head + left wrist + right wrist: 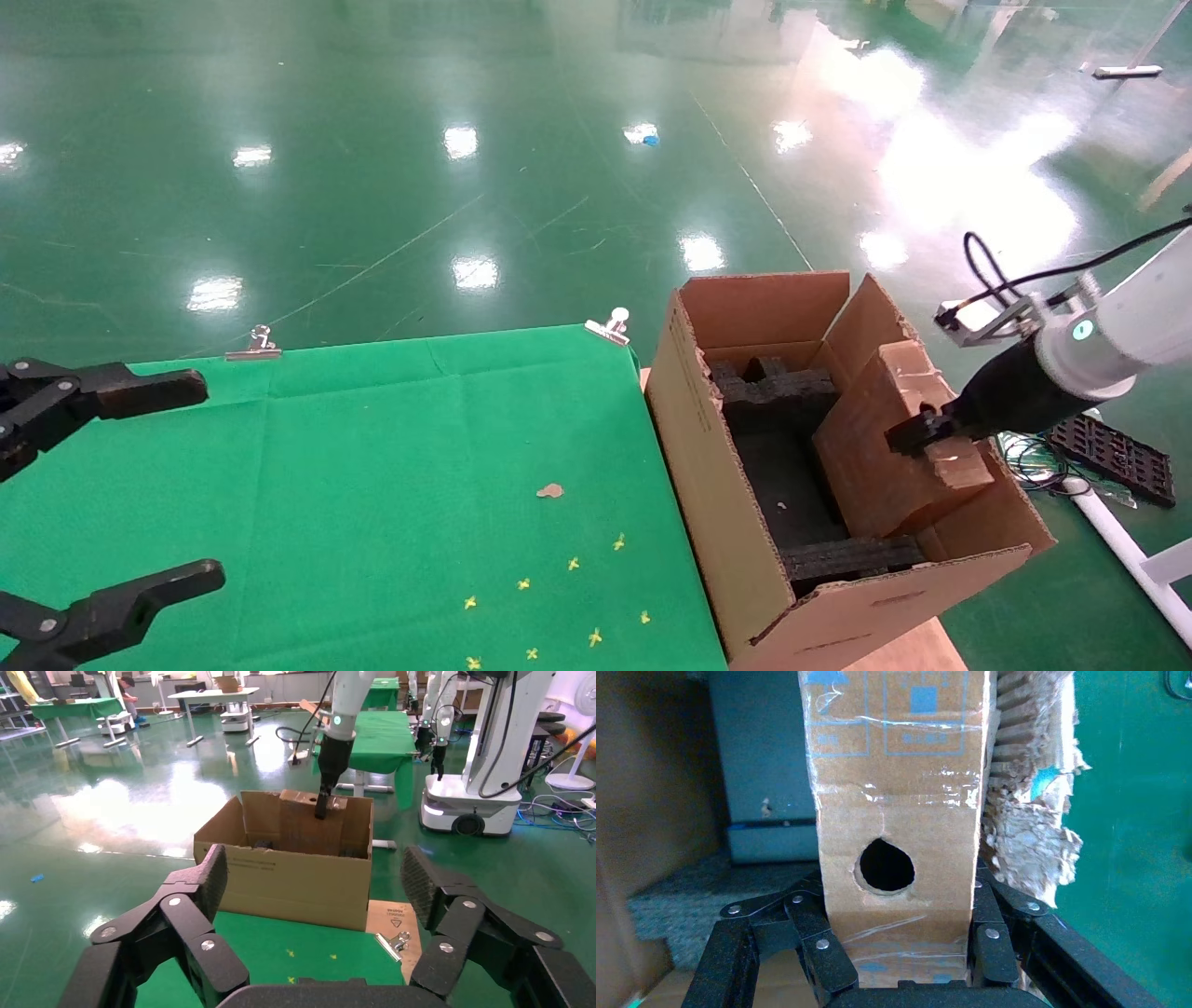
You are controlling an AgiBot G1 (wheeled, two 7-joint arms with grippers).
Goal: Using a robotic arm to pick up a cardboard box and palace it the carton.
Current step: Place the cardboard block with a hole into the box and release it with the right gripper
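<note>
The large brown carton stands at the right edge of the green table, flaps open, with black foam pads inside. My right gripper, on the white robotic arm, is shut on the slim brown cardboard box. It holds the box tilted inside the carton, against the right side. In the right wrist view the fingers clamp both sides of the box's narrow face with its round hole, beside a torn flap. My left gripper is open and empty over the table's left side.
The green cloth is held by binder clips. A small brown scrap and several yellow marks lie on it. A black grid tray and cables lie on the floor to the right. Other robots stand beyond the carton.
</note>
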